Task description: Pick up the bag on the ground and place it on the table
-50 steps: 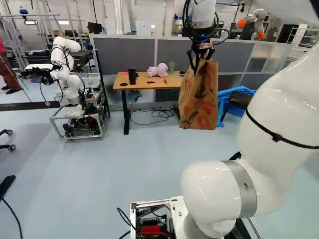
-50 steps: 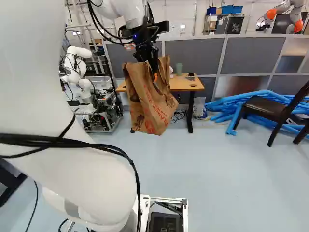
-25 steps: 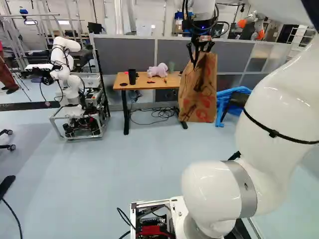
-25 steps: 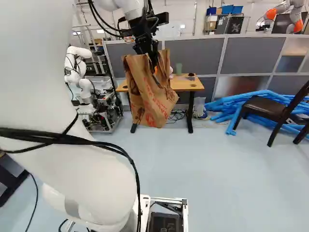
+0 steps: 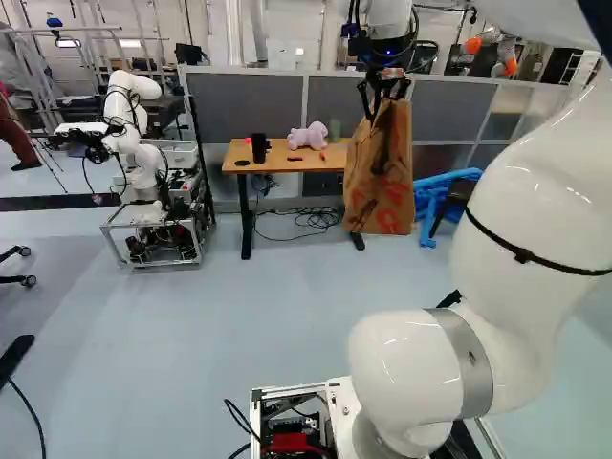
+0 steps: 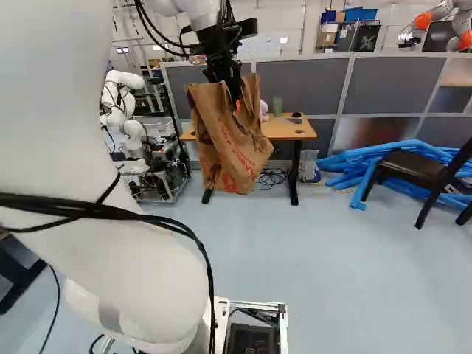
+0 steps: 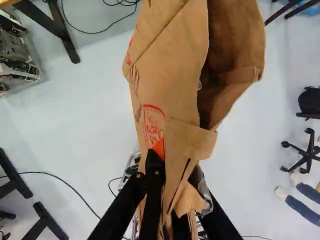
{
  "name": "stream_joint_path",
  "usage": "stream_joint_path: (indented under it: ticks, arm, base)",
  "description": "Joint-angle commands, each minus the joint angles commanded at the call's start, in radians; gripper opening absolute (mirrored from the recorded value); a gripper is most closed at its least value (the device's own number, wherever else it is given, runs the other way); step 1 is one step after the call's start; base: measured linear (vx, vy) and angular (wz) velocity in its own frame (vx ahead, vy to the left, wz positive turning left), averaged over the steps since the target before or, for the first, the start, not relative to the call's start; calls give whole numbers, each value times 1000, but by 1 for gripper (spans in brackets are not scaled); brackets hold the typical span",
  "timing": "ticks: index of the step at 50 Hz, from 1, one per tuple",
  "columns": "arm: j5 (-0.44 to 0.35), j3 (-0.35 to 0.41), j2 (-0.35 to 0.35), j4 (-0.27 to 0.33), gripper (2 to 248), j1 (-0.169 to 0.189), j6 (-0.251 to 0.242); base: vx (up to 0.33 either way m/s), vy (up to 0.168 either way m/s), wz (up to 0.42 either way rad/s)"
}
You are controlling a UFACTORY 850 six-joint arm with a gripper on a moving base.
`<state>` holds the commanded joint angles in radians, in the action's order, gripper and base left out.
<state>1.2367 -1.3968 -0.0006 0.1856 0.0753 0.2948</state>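
Table [image 5: 325,163], wooden, twelve o'clock in the left base view; pink toy [image 5: 308,136] on top.
Gripper [image 5: 382,107], one o'clock: fingers pinching paper bag [image 5: 378,196] (red print, hanging).

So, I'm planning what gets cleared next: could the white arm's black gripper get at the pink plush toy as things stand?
Probably not: the gripper is shut on the brown paper bag, so it would likely need to release that first, though the toy looks uncovered.
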Motion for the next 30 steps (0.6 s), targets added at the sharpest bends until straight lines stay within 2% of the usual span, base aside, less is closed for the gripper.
stream_joint_path:
  ticks: [15, 30]
  arm:
    - [0, 0, 0, 0, 21, 0, 0]
    - [0, 0, 0, 0, 21, 0, 0]
  base:
    - [58, -57, 13]
    - [68, -101, 11]
